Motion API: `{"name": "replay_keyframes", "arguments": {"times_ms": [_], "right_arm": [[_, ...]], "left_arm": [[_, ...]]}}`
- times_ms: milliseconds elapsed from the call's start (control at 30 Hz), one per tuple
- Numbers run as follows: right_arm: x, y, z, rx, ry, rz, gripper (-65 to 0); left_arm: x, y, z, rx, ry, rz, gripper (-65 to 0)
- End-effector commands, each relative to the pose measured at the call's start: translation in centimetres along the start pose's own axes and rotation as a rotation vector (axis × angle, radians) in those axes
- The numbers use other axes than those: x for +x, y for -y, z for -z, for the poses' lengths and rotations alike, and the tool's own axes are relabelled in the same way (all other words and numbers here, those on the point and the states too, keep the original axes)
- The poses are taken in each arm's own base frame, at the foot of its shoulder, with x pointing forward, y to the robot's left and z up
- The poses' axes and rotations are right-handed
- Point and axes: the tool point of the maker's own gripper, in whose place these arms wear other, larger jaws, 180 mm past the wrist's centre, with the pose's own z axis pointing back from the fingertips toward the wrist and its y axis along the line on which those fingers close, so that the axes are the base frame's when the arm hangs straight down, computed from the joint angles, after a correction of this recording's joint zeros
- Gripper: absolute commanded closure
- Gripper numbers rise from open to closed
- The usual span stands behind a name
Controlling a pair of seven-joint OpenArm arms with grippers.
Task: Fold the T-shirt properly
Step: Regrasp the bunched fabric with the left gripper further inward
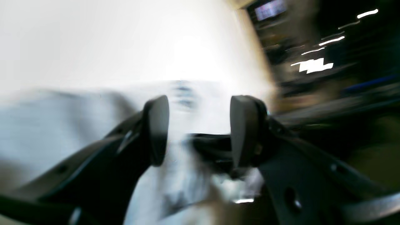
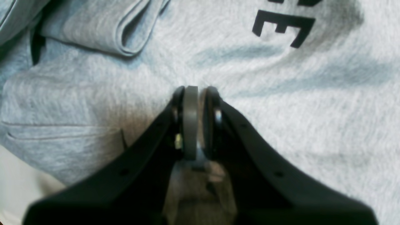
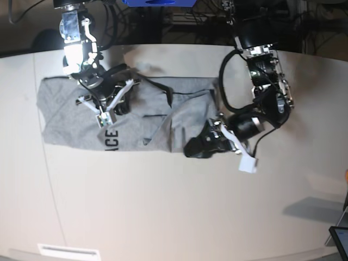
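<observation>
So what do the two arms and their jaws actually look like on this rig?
Both arms are black, jointed, with exposed black cables looping alongside. The right gripper has long black tapering fingers ending in rounded grey pads. The left gripper has the same black fingers with dark oval pads. White brackets sit near each wrist in the base view.

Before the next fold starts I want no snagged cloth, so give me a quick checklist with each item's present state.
1. Right gripper shut, tips held above the T-shirt just below the black lettering: ok.
2. Cloth pinched between its pads: cannot tell.
3. Left gripper open, nothing between its pads: ok.
4. Left gripper clear of the shirt's edge: ok, though its wrist view is blurred.
5. Shirt flat on the table: not ok, folds bunched mid-shirt.
</observation>
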Motion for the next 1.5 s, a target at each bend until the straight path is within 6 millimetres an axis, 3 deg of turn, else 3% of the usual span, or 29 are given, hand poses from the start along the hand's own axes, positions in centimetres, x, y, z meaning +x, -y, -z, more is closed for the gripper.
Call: {"name": "replay_keyframes", "arguments": {"times_ms": [0, 100, 133, 333, 533, 667, 733, 800, 867, 1000, 1233, 1367, 1467], "right_arm": [[-1.0, 0.2, -0.1, -0.004, -0.052, -0.009, -6.5], [-0.8, 0.2, -0.1, -0.004, -0.047, -0.01, -6.5], [-0.7, 0.2, -0.1, -0.004, -0.046, -0.011, -6.5], [-0.8, -0.2, -0.1, 0.002, -0.046, -0.007, -6.5], [-0.7, -0.2, -0.1, 0.003, -0.044, -0.008, -6.5], [-0.8, -0.1, -0.1, 0.0, -0.048, -0.009, -6.5], [-0.8, 0.1, -0.1, -0.003, -0.048, -0.008, -6.5], [-0.8, 0.0, -0.1, -0.003, -0.049, -0.008, -6.5], [-0.8, 0.0, -0.1, -0.003, -0.049, -0.008, -6.5], [-0.8, 0.1, -0.1, -0.004, -0.048, -0.007, -6.5], [-0.9, 0.0, -0.1, -0.003, -0.05, -0.008, -6.5], [-1.0, 0.0, 0.0, -0.001, -0.052, -0.008, -6.5], [-0.9, -0.1, 0.0, -0.001, -0.051, -0.007, -6.5]], "left_arm": [[1.3, 0.5, -0.5, 0.019, 0.021, 0.072, -21.5], [1.8, -2.0, -2.3, 0.194, -0.035, 0.203, -2.4], [1.7, -2.9, -2.7, 0.234, -0.051, 0.216, 0.0], [0.3, -5.6, -3.0, 0.326, -0.113, 0.194, 0.0], [-3.2, -6.6, -0.9, 0.268, -0.154, 0.033, 0.0], [-2.3, -6.3, -1.1, 0.288, -0.125, 0.011, 0.0], [-1.4, -6.0, -1.3, 0.304, -0.098, -0.019, -7.1], [-1.0, -5.6, -1.5, 0.307, -0.085, -0.016, -21.5], [-1.0, -5.6, -1.5, 0.308, -0.083, -0.017, -31.6], [-2.2, -6.0, -1.4, 0.309, -0.095, -0.059, -32.6], [-4.1, -8.9, -2.5, 0.347, -0.096, -0.218, -32.8], [-4.0, -8.4, -2.1, 0.324, -0.111, -0.221, -32.9], [-3.4, -7.0, -1.4, 0.236, -0.08, -0.25, -32.9]]}}
